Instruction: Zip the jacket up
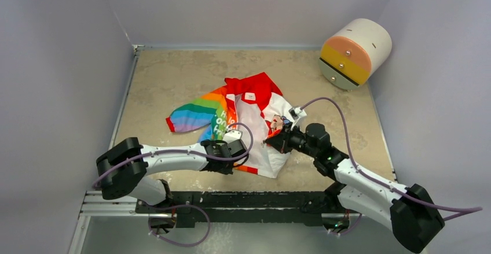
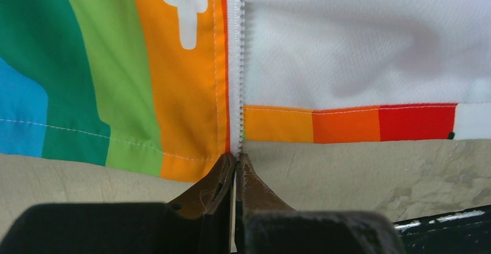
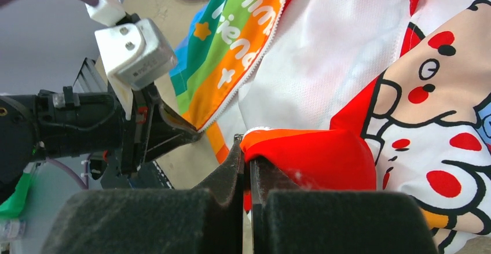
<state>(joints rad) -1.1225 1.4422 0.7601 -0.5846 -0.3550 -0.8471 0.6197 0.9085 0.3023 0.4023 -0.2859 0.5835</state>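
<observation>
Top external, one jacket [image 1: 255, 118], two claws, left claw [image 2: 236, 159] and right claw [image 3: 246, 150] pinching it

The right gripper [image 3: 245, 157] pinches a red fold of the jacket [image 3: 324, 74]. To its left, the left gripper [image 3: 194, 131] clamps the striped corner.

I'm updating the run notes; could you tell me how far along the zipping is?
Nothing is zipped: the jacket lies open. In hand: the left gripper pinches the zipper tape at its bottom, the right gripper the other front's red hem. Remaining: join both ends, pull up.
</observation>
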